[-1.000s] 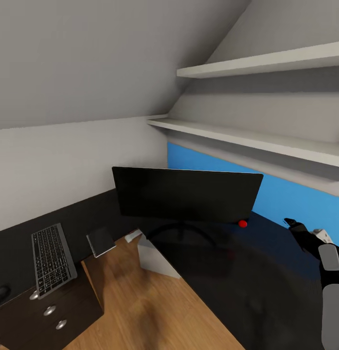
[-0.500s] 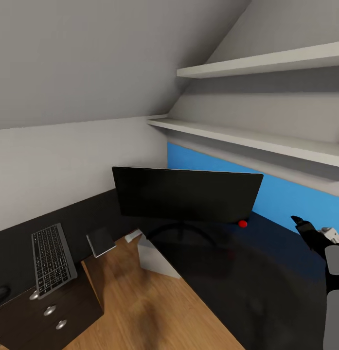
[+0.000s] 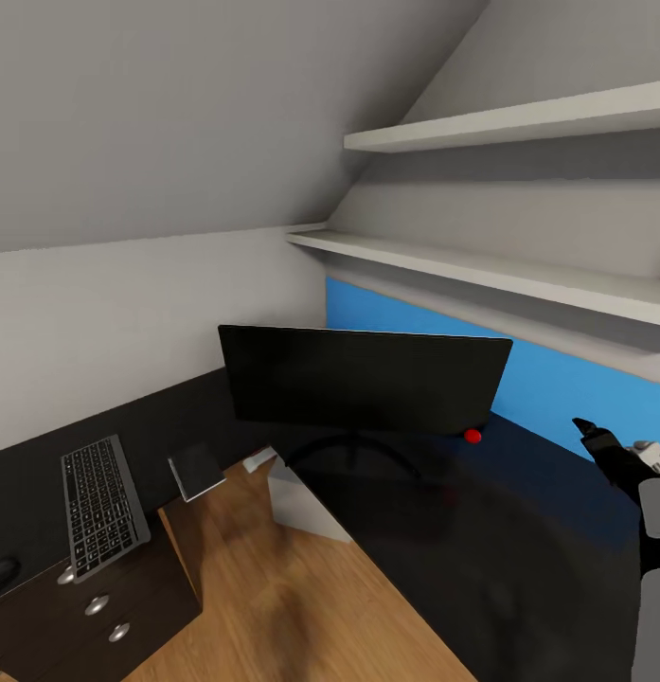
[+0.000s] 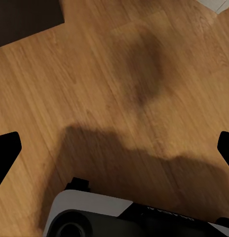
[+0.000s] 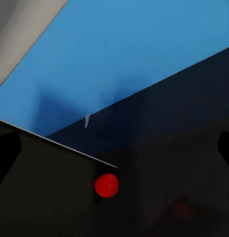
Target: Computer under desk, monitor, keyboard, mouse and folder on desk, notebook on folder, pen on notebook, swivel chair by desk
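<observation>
A wide black monitor (image 3: 363, 379) stands on the black desk (image 3: 519, 559) at centre, a red dot at its lower corner. At eight o'clock a keyboard (image 3: 100, 505) lies on the desk, a grey notebook (image 3: 197, 470) just beside it. A light grey computer (image 3: 301, 502) sits on the wood floor (image 3: 273, 606) under the desk. The right gripper (image 3: 604, 445), at four o'clock, hovers over the desk, fingers spread. The left gripper (image 4: 114, 148) faces the floor, fingers spread wide.

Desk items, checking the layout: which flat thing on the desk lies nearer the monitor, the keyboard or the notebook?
The notebook, the small grey book between the keyboard and the monitor.
</observation>
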{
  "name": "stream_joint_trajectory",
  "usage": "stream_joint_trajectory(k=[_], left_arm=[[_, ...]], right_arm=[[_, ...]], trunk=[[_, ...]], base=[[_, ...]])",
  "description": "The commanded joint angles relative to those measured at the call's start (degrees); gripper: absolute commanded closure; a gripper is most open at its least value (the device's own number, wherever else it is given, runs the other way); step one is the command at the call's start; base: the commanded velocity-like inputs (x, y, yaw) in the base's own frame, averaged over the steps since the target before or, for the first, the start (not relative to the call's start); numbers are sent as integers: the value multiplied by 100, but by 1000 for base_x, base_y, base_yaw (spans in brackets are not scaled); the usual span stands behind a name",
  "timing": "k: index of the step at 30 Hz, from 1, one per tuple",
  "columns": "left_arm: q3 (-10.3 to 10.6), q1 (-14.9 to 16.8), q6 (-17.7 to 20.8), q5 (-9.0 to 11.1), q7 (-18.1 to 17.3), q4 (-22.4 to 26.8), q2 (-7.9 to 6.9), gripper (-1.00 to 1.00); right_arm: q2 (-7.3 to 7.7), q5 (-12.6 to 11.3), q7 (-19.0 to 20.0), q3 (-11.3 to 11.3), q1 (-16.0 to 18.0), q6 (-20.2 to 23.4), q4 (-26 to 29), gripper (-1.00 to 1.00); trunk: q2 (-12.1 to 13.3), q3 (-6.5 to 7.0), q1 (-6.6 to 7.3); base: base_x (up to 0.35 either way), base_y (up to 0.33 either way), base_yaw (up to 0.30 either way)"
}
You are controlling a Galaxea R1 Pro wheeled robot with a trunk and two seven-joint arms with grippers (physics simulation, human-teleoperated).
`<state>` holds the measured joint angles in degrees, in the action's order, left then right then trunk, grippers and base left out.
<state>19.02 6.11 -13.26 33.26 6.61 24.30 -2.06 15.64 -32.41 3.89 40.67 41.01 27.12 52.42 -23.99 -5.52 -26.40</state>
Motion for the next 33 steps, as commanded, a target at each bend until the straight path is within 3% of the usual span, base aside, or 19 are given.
stream_joint_trajectory(k=[1,6,10,15,16,21,22,24,25,29,31,33], left_arm=[[49,5,-20,30,44,5,-6,-100],[49,5,-19,31,44,5,-6,-100],[49,5,-19,31,49,-1,-11,-100],[49,5,-19,31,50,-3,-10,-100],[51,5,-19,31,50,-4,-8,-100],[49,5,-8,31,50,-4,-3,-100],[52,5,-6,31,51,-4,-1,-100],[58,5,-4,31,51,-4,1,-100],[80,5,-3,30,51,-4,5,-100],[102,5,0,18,39,-4,32,-100],[105,5,3,13,37,-4,49,-100],[114,5,16,8,34,-4,70,-100]], right_arm=[[-2,-6,22,19,-2,36,5,-100],[-8,-11,38,20,-96,22,54,-100],[-62,41,197,-28,-214,-18,400,-100],[-83,360,35,-381,-251,-26,835,-100],[-84,534,-386,-639,-238,-14,1124,-100],[-81,667,-1438,-1164,-3,20,1562,-100],[-80,692,-1869,-1429,208,50,1660,-100],[-78,710,-2264,-1719,458,94,1724,-100],[-78,731,-2779,-2177,832,183,1781,-100],[-93,742,-3538,-2926,1367,367,1807,-100],[-102,743,-3707,-3118,1505,430,1805,-100],[-161,729,-3925,-3490,1757,579,1786,-100]], trunk=[[-12,-12,-3],[-12,-12,-3],[-12,-12,-3],[-12,-12,-3],[-12,-12,-3],[-12,-12,-3],[-12,-12,-3],[-12,-12,-3],[-12,-12,-3],[-12,-12,-3],[-12,-12,-3],[-12,-12,-3]], base=[[0,0,0],[0,0,0],[0,0,0],[0,0,0],[0,0,0],[0,0,0],[0,0,0],[0,0,0],[0,0,0],[0,0,0],[0,0,0],[0,0,0]])
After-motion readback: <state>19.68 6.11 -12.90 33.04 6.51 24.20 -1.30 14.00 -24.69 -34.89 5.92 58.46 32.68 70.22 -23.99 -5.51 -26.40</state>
